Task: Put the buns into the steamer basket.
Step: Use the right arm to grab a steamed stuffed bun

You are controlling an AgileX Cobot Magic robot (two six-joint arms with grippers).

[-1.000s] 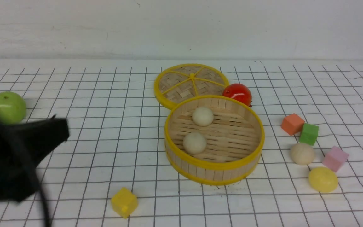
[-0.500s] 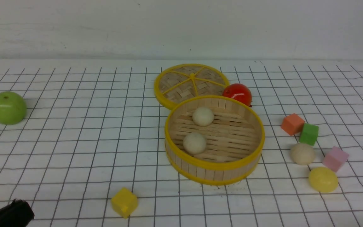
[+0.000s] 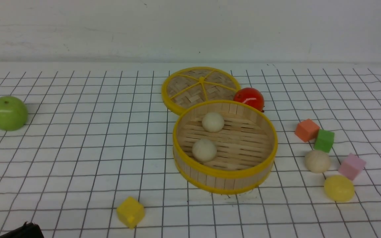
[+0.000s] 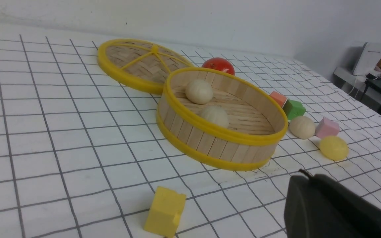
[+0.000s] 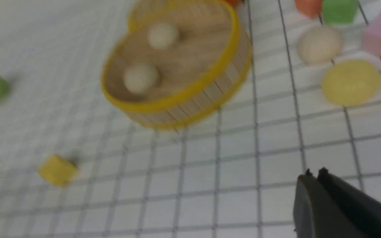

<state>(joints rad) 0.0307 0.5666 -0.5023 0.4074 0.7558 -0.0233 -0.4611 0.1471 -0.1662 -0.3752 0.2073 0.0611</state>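
The steamer basket (image 3: 263, 130) stands mid-table with two cream buns inside, one at the back (image 3: 212, 121) and one nearer the front (image 3: 204, 149). A third cream bun (image 3: 317, 161) and the pale yellow bun (image 3: 339, 188) lie on the cloth to its right. They also show in the left wrist view (image 4: 302, 127) (image 4: 333, 148) and the right wrist view (image 5: 319, 44) (image 5: 351, 82). My left gripper (image 4: 304, 177) is shut and empty, raised at the front left (image 3: 25, 228). My right gripper (image 5: 314, 175) is shut and empty, out of the front view.
The woven lid (image 3: 200, 86) lies behind the basket with a red tomato (image 3: 249, 98) beside it. A green apple (image 3: 8, 112) sits far left. A yellow cube (image 3: 130, 211) lies near the front. Orange (image 3: 306, 129), green (image 3: 324, 140) and pink (image 3: 351, 166) cubes crowd the loose buns.
My left arm has drawn back from the left side of the table towards the near left corner, and now only its tip shows. The buns and basket have not moved.
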